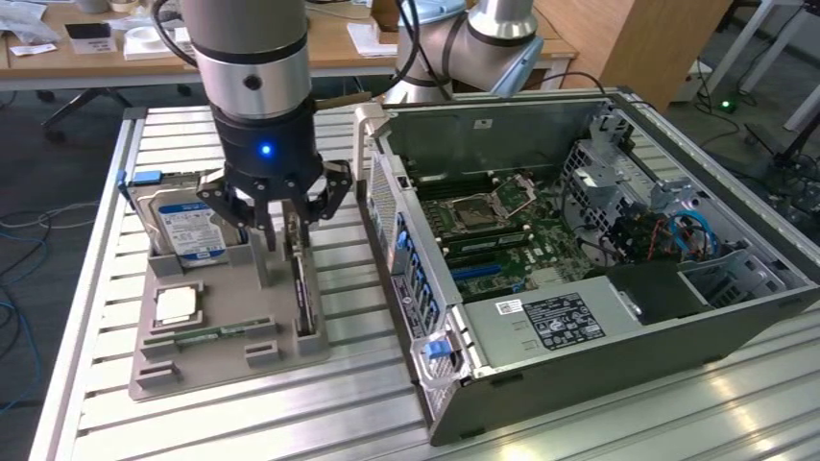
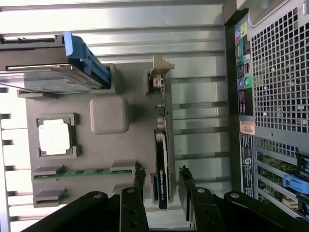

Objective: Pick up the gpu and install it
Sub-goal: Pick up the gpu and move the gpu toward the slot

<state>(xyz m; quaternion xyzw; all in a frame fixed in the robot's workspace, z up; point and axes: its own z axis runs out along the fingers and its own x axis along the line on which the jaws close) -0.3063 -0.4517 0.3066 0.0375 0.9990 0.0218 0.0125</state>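
Gpu (image 2: 162, 159) is being supported upright on its long edge by a slot in the grey holder tray (image 2: 104, 150), along the side nearest the opened computer case (image 1: 640, 317). It is being straddled by the gripper (image 1: 284, 230). The fingers (image 2: 140, 181) are being presented spread apart, one on each side of the card with a gap showing, and nothing is being clasped.
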